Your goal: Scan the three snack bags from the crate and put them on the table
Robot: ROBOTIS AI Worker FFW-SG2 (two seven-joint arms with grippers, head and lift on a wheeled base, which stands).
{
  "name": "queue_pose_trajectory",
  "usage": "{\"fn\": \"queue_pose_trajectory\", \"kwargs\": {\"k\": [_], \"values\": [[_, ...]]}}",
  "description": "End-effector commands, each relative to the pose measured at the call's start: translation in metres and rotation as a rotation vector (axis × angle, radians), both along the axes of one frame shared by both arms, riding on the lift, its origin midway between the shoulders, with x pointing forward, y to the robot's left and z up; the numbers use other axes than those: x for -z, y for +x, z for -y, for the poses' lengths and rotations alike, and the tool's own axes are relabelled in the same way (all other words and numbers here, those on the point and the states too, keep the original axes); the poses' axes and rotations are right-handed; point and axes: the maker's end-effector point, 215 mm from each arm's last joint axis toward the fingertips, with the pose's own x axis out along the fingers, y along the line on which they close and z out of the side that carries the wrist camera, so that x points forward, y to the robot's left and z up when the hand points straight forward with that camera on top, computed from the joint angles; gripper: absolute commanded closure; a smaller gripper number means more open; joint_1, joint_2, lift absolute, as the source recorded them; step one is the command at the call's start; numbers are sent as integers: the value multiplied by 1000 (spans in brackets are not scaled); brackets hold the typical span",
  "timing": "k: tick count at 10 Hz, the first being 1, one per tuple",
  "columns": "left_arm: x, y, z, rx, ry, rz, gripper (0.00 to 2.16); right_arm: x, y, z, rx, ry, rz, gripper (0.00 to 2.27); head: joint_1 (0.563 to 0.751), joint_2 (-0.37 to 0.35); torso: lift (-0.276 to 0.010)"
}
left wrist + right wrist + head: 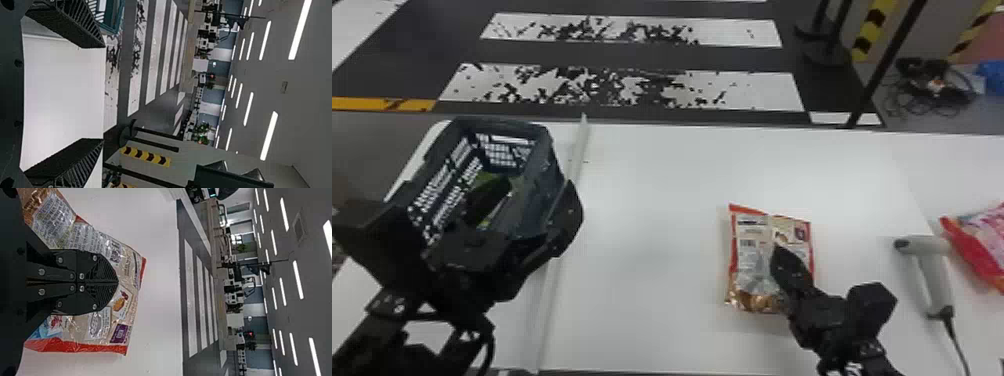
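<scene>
The white table [642, 200] spreads under everything, with a pale strip [577, 150] running across it from near edge to far. Left of that strip sits the blue crate [534, 185], its open top facing up. The orange-edged bag [747, 240] is right of the strip and well apart from the crate. Farther right, the red bag [982, 245] rests on the table, partly cut off by the head view's edge. The left gripper [538, 192] hangs over the near part of the crate, its fingers spread wide with nothing between them. The right gripper [778, 252] is over the orange-edged bag, its two fingers pressed flat together; whether they touch the bag I cannot tell. The grey scanner [934, 280] lies between the two bags, close beside the red one, its cable [957, 345] trailing toward the near edge. Smallest is a green patch [516, 181] inside the crate, partly hidden; what it belongs to I cannot tell.
</scene>
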Motion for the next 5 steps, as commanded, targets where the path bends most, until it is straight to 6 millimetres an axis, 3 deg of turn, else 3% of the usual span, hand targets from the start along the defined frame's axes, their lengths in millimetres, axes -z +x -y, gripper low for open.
{"fn": "queue_pose_trajectory", "kwargs": {"k": [1, 5], "values": [[0, -1, 2, 10, -3, 3, 9, 1, -2, -3, -15, -33, 21, 2243, 695, -10, -94], [-2, -2, -5, 16, -18, 10, 9, 14, -18, -1, -65, -96, 46, 2243, 695, -1, -94]]}}
